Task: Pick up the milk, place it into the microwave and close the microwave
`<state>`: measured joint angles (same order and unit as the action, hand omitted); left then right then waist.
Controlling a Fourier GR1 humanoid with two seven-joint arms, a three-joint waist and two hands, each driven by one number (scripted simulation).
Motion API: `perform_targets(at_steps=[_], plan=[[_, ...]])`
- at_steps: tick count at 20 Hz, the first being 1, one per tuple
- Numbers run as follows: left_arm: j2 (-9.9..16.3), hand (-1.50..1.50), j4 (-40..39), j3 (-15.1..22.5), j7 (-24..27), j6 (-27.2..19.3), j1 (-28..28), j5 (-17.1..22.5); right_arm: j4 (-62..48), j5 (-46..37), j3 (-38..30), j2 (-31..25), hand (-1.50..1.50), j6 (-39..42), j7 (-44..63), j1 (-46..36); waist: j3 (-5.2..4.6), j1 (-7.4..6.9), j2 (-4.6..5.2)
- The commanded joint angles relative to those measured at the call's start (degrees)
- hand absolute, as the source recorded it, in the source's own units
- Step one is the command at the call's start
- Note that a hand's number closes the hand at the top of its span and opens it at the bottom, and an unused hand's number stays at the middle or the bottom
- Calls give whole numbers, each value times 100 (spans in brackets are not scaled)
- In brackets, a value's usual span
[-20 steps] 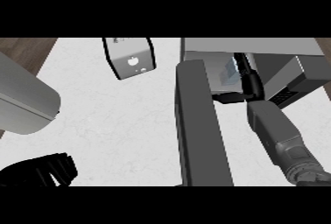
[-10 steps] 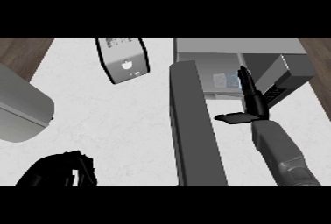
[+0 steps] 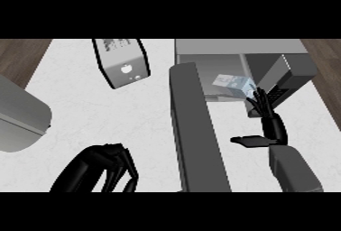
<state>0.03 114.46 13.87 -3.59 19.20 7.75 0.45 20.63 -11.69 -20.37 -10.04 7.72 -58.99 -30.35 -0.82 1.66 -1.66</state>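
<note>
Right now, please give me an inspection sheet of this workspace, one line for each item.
Surface: white counter, wood floor at both sides.
Job's things: milk carton lies inside the microwave; microwave door stands open.
Clutter: grey box with white logo at the back; grey rounded appliance at the left edge.
Hands: right hand open, straight fingers at the carton; left hand low, fingers hanging relaxed, holding nothing.
Cables: nothing seen.
Surroundings: nothing seen beyond the floor.
</note>
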Motion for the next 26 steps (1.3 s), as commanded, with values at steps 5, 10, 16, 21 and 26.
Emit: perform_targets(at_steps=[5,10,16,21,26], plan=[[-3,150,-1429,1060,472,-618,-905,-670,1011,185,252,-138,-150,702,-22,1370,68,67,122],[-3,150,-2909,1338,609,-1007,-1872,-801,1927,349,432,-174,-150,840,29,2060,65,151,142],[-2,150,-4631,2035,1561,-2186,-2351,-948,2996,546,681,-622,-150,1323,369,2466,56,278,176],[-2,150,-5368,2343,2452,-3173,-2638,-537,3900,1026,898,-524,-150,1654,613,2671,47,355,198],[-2,150,-5784,2889,2657,-3822,-3056,254,4801,1481,1101,-724,-150,2038,1111,2966,38,543,216]])
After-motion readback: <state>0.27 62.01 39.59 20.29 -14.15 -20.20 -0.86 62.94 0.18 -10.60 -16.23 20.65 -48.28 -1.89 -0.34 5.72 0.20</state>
